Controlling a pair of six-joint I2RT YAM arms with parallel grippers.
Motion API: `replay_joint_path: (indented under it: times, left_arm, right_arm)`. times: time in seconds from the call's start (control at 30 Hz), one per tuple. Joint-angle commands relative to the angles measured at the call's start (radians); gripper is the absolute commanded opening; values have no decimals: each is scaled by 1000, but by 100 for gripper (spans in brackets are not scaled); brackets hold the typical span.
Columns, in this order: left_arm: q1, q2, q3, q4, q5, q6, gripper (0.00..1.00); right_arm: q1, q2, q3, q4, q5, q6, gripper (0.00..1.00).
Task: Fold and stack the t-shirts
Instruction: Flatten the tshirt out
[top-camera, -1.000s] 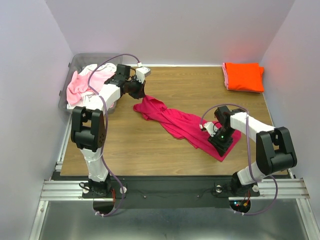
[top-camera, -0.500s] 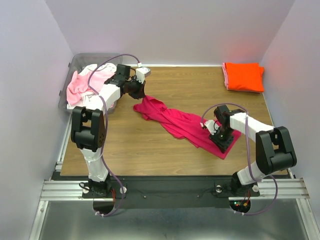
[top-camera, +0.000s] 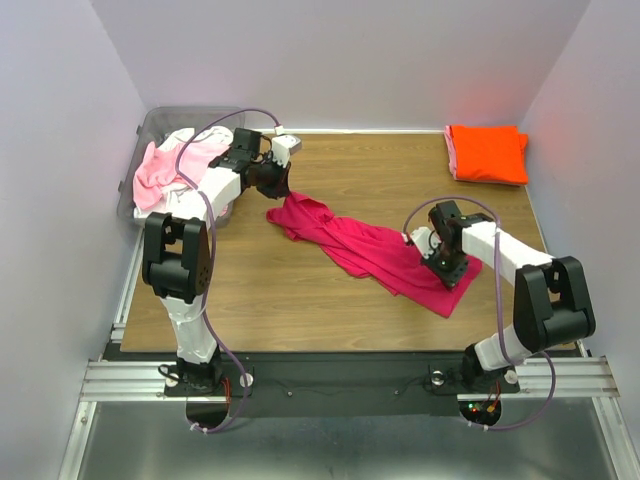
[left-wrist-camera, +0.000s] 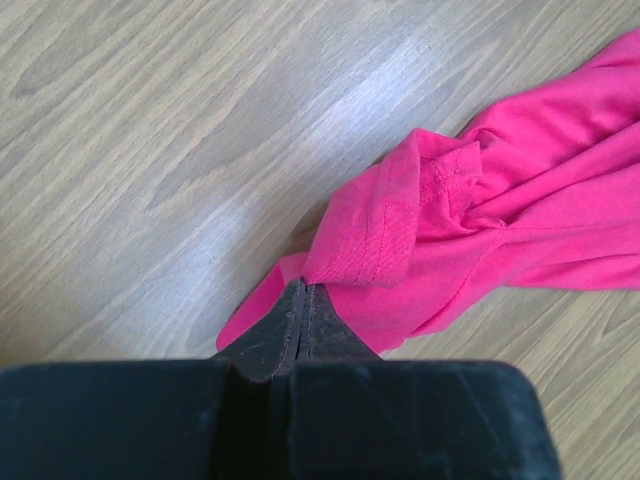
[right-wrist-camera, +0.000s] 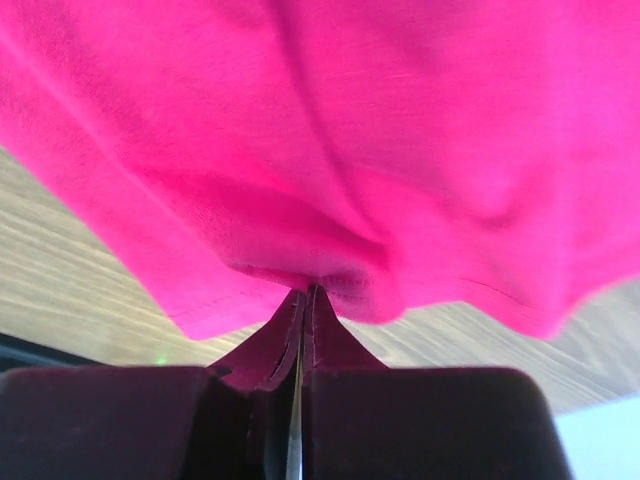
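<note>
The magenta shirt (top-camera: 365, 250) is stretched over the tabletop (top-camera: 300, 300) from ten to four o'clock, its ends clamped by the left gripper (left-wrist-camera: 302, 298) and right gripper (right-wrist-camera: 303, 300), presumably to be spread flat.

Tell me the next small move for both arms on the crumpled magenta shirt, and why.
Probably draw them apart, lowering the left to lay its end down: the left gripper and right gripper are each shut on opposite edges of the deep magenta-pink fabric t-shirt, which lies bunched and wrinkled on the wooden table.
</note>
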Motion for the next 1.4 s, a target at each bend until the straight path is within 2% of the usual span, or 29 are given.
replay_joint_path:
  times: [0.0,0.3,0.47,0.67,0.8,0.9,1.07,1.1,1.13,1.17,1.27,1.37]
  left_arm:
    - [5,-30,84,-13,7,13,0]
    - [45,-110,167,-17,45,-26,0]
    - [56,-124,144,-18,39,-21,0]
    - [62,-170,58,-18,38,8,0]
    - [62,-224,-69,-18,29,60,0]
    - [62,-291,-283,-35,42,145,0]
    - [58,-423,-553,-9,-19,279,0]
    - [55,-428,-580,-23,-13,310,2]
    - [48,-429,-612,-73,-5,342,11]
    - [48,-434,-621,-95,9,375,27]
    - [48,-466,-616,-119,27,418,45]
    - [48,-463,-513,-125,61,398,50]
  right_arm:
    - [3,-86,64,30,71,1,1]
    - [-52,-153,214,50,108,-14,1]
    - [-117,-133,250,60,99,-45,1]
    - [-149,-155,216,58,96,-69,1]
    - [-157,-184,141,58,94,-82,1]
    - [-157,-225,78,44,78,-94,1]
    - [-158,-254,-15,14,47,-109,1]
    - [-158,-256,-29,12,42,-112,1]
    - [-158,-253,-52,6,29,-115,1]
    - [-160,-250,-58,3,22,-115,1]
    - [-158,-239,-68,-3,18,-118,1]
    - [-160,-225,-63,-6,19,-117,1]
